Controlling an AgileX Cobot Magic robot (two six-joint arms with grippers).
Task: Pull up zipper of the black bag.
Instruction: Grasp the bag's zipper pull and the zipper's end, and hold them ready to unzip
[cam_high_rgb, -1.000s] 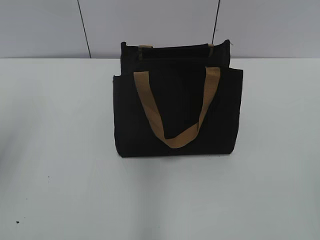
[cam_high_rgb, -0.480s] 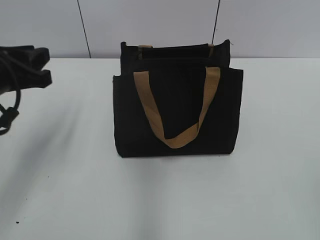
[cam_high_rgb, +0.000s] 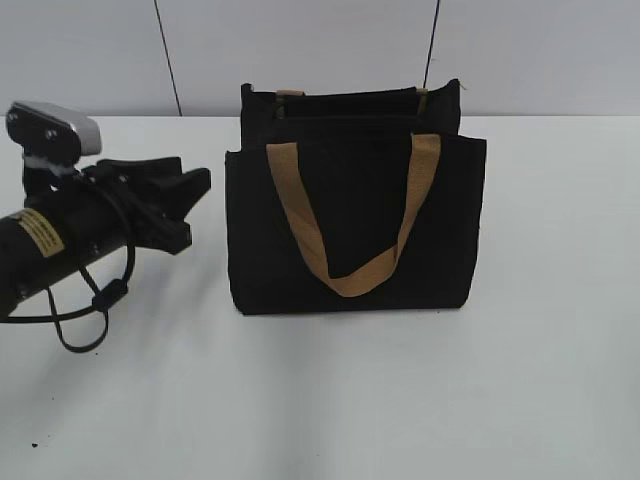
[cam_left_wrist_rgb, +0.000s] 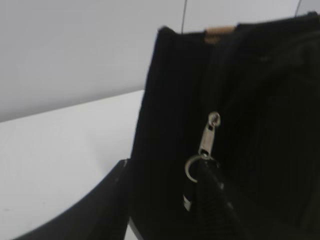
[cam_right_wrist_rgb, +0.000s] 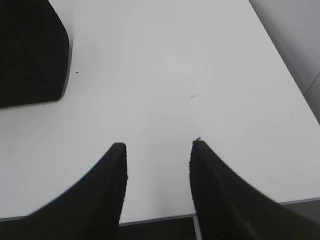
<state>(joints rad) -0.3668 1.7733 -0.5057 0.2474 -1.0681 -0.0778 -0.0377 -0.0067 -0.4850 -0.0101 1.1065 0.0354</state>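
Observation:
The black bag (cam_high_rgb: 350, 230) stands upright at the middle of the white table, its tan handle (cam_high_rgb: 350, 280) hanging down the front. My left gripper (cam_high_rgb: 198, 208) is open and empty just left of the bag's left end, not touching it. In the left wrist view the zipper's silvery pull tab (cam_left_wrist_rgb: 209, 136) hangs on the bag's end (cam_left_wrist_rgb: 165, 100), just above the right finger of the left gripper (cam_left_wrist_rgb: 160, 167). My right gripper (cam_right_wrist_rgb: 157, 145) is open and empty over bare table; a corner of the bag (cam_right_wrist_rgb: 30, 50) shows at upper left. The right gripper is out of the exterior view.
The white table (cam_high_rgb: 320, 400) runs back to a grey wall (cam_high_rgb: 90, 50) with dark seams. The table's near edge (cam_right_wrist_rgb: 150, 218) lies under the right gripper. A black cable loop (cam_high_rgb: 85, 335) hangs under the left arm.
My left arm has come in from the left edge and moved right, up to the bag's left end. The bag has not moved.

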